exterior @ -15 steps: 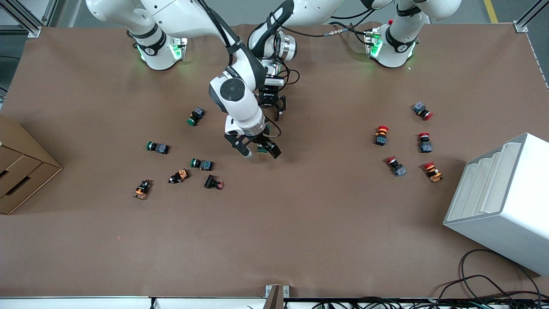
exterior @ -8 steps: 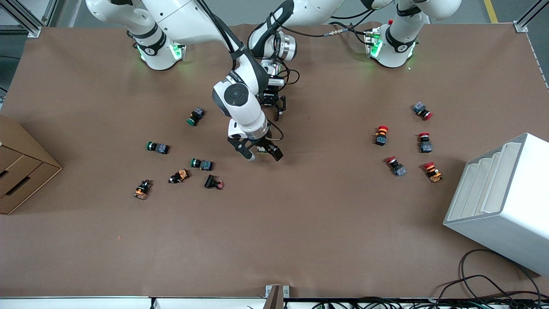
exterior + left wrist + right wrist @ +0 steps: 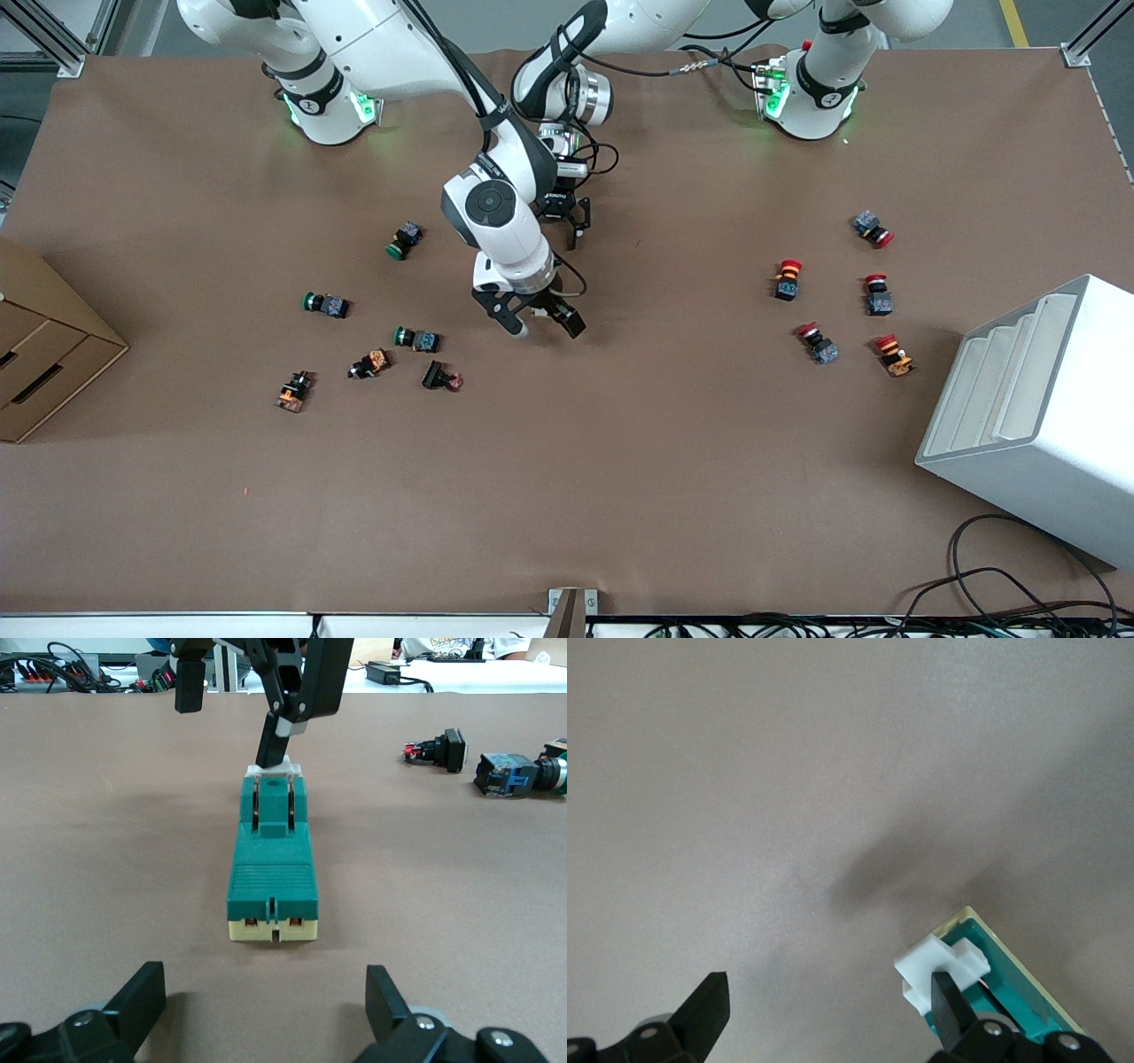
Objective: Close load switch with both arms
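The load switch (image 3: 272, 864) is a dark-green block lying flat on the brown table, with a cream end facing my left gripper and a white sliding piece (image 3: 939, 970) at the other end. My left gripper (image 3: 264, 1005) is open, low over the table, a short gap from the cream end. My right gripper (image 3: 828, 1005) is open; one of its fingers (image 3: 282, 726) is above the white piece. In the front view the right gripper (image 3: 542, 326) covers most of the switch, and the left gripper (image 3: 571, 221) shows beside the right arm's wrist.
Green push buttons (image 3: 405, 239) (image 3: 325, 304) (image 3: 416, 338) and black-orange parts (image 3: 369, 363) lie toward the right arm's end. Red push buttons (image 3: 787, 279) (image 3: 819, 343) lie toward the left arm's end, near a white rack (image 3: 1036, 416). A cardboard box (image 3: 44, 346) stands at the table's edge.
My right gripper has shifted a little toward the left arm's end and nearer the front camera, and now covers more of the switch. The left arm has not moved.
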`<state>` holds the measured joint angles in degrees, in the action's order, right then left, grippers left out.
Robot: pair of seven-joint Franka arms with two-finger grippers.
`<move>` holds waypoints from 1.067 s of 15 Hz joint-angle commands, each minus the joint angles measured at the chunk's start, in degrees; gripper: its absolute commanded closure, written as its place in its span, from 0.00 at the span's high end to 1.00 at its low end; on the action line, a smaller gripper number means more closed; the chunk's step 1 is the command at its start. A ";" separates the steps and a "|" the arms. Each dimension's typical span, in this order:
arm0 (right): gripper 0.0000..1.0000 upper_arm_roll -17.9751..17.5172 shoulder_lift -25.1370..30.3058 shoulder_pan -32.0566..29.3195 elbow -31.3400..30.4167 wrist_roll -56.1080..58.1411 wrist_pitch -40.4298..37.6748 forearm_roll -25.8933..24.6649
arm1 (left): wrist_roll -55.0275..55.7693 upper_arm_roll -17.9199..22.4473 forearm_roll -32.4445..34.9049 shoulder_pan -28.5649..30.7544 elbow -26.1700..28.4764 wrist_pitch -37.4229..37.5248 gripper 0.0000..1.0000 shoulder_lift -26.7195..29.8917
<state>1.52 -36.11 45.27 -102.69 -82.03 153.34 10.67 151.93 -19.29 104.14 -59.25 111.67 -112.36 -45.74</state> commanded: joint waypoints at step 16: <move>1.00 2.78 11.75 -23.98 6.45 56.24 -38.96 -4.59 | -4.44 -0.31 -12.62 -0.17 -1.89 0.21 1.00 1.53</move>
<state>4.48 -28.55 24.36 -94.91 -33.14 119.50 8.39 149.55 -19.41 96.18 -59.26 110.07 -112.17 -45.46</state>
